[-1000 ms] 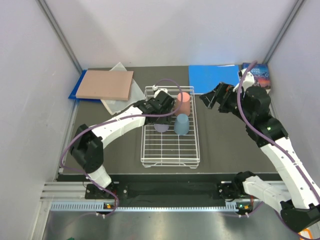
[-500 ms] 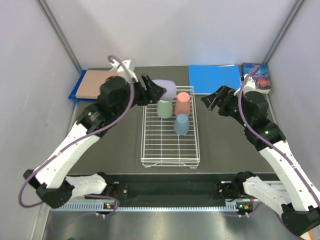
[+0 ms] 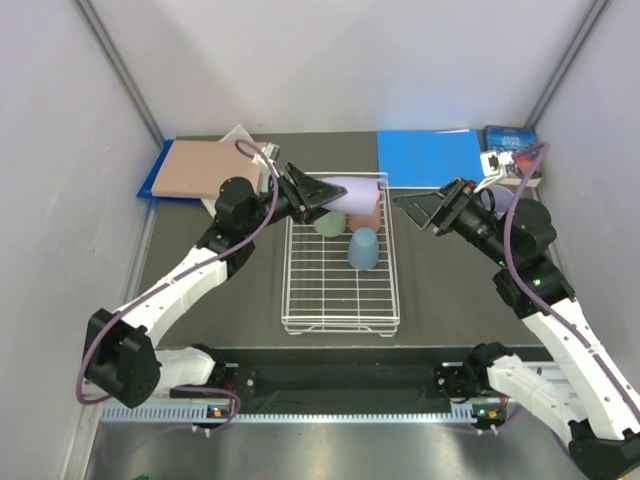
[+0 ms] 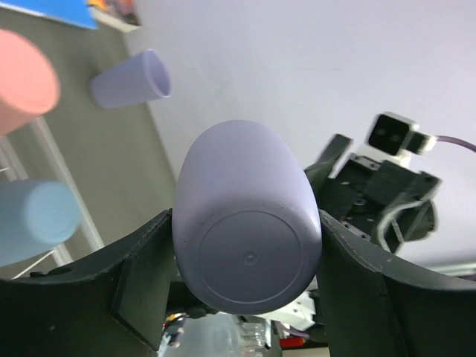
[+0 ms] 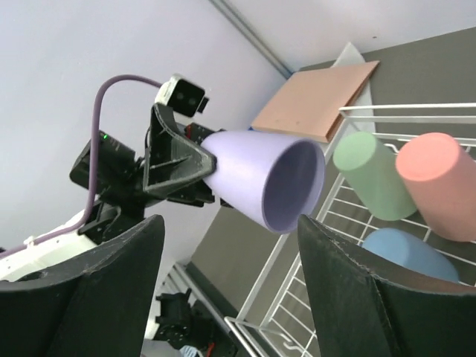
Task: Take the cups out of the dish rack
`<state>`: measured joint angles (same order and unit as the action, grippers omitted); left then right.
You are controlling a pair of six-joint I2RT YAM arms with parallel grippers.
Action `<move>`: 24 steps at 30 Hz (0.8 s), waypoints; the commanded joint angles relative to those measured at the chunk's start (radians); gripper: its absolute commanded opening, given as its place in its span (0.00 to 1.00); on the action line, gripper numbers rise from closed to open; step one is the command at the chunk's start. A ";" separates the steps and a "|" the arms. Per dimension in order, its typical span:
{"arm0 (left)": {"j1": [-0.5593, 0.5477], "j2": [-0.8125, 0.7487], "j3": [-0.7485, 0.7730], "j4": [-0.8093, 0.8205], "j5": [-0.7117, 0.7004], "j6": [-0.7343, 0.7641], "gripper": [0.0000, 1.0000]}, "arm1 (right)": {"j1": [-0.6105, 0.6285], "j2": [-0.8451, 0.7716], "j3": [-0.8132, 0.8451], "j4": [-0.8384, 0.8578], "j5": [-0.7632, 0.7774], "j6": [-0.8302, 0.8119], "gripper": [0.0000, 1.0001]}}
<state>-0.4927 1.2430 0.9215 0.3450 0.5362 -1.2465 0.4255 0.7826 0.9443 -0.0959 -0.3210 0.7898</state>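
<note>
Overhead, we see L gripper (image 3: 314, 191) clamped on lilac cup (image 3: 354, 188), R gripper (image 3: 412, 209) agape; L wrist adds 2nd cup (image 4: 130, 78) on dark table (image 4: 111, 145), pale walls (image 3: 330, 60).

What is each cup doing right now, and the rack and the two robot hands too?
dish rack, holds three cups
purple cup, held sideways in the air
green cup, upside down in rack
pink cup, upside down in rack
blue cup, upside down in rack
second purple cup, standing on the table
left hand, shut on the purple cup
right hand, open, empty
</note>
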 commanded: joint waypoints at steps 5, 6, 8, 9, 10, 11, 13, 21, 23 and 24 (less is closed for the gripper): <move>-0.010 0.021 0.042 0.307 0.079 -0.122 0.00 | 0.061 0.020 0.005 0.128 -0.053 0.040 0.71; -0.014 0.022 0.042 0.305 0.079 -0.122 0.00 | 0.068 0.024 0.008 0.136 -0.053 0.043 0.71; -0.027 0.026 0.042 0.305 0.074 -0.122 0.00 | 0.079 0.049 0.014 0.163 -0.055 0.049 0.71; -0.032 0.030 0.040 0.310 0.070 -0.120 0.00 | 0.093 0.058 0.025 0.183 -0.053 0.049 0.71; -0.046 0.032 0.039 0.311 0.067 -0.122 0.00 | 0.104 0.085 0.031 0.191 -0.055 0.051 0.71; -0.050 0.038 0.039 0.311 0.064 -0.119 0.00 | 0.113 0.102 0.039 0.200 -0.058 0.052 0.71; -0.064 0.044 0.039 0.322 0.054 -0.120 0.00 | 0.147 0.154 0.062 0.213 -0.061 0.052 0.71; -0.079 0.038 0.046 0.296 0.031 -0.093 0.00 | 0.208 0.225 0.082 0.199 0.011 0.043 0.00; -0.078 0.021 0.056 0.231 0.007 -0.065 0.00 | 0.206 0.208 0.080 0.174 0.026 0.019 0.00; -0.078 0.015 0.063 0.198 -0.004 -0.027 0.01 | 0.208 0.187 0.083 0.135 0.037 0.006 0.00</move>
<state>-0.5655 1.2968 0.9298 0.5735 0.5716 -1.3975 0.6197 1.0119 0.9848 0.1017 -0.3519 0.8543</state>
